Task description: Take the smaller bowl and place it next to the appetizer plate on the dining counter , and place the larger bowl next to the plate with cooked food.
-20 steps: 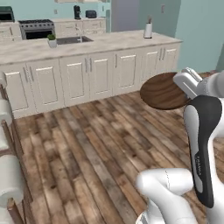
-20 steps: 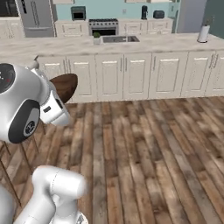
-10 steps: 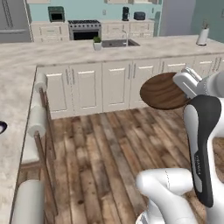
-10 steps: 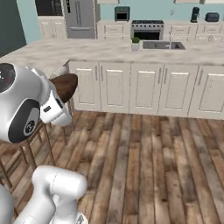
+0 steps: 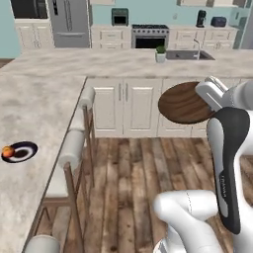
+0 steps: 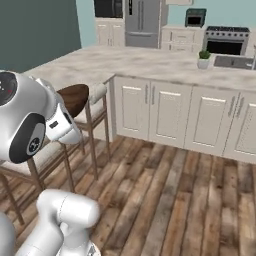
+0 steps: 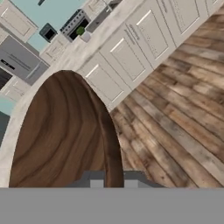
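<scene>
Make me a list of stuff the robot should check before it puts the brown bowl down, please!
1. Is the smaller bowl in the pincer? Ok: the pincer is shut on its rim and the bowl hangs over the wooden floor.
2. Is the bowl level? Not ok: it looks tilted in the left base view.
3. Can the appetizer plate be seen? Ok: it sits on the dining counter with an orange morsel on it.
4. Is there bare counter beside the plate? Ok.
5. Is the bowl over the counter yet? Not ok: the stools stand between.
6. Is the way past the stools free? Cannot tell.
</scene>
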{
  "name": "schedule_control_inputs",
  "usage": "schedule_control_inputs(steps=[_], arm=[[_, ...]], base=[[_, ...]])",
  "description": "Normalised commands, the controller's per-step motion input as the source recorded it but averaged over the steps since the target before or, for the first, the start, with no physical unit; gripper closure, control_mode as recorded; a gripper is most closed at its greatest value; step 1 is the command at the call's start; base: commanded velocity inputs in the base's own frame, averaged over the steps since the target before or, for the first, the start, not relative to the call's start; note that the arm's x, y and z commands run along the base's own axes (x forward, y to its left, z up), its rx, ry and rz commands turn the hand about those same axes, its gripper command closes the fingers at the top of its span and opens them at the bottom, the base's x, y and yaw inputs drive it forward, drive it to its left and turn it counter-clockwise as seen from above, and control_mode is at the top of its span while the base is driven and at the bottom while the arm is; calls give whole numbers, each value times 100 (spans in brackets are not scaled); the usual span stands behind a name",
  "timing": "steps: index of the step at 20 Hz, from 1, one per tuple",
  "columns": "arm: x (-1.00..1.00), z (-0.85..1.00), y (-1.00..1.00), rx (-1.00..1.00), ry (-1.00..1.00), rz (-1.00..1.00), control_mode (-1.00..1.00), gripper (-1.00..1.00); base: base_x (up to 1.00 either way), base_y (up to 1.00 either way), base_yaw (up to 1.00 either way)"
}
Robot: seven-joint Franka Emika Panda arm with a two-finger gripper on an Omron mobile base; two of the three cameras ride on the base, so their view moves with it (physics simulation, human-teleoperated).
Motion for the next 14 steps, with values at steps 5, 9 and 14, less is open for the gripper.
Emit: schedule_control_inputs(steps=[5, 9, 14], arm=[[0, 0, 0, 0, 0, 0, 100, 100], [0, 0, 0, 0, 0, 0, 100, 100], [0, 0, 0, 0, 0, 0, 100, 100]], base=[[59, -4, 43], [47, -10, 43], [34, -19, 44]])
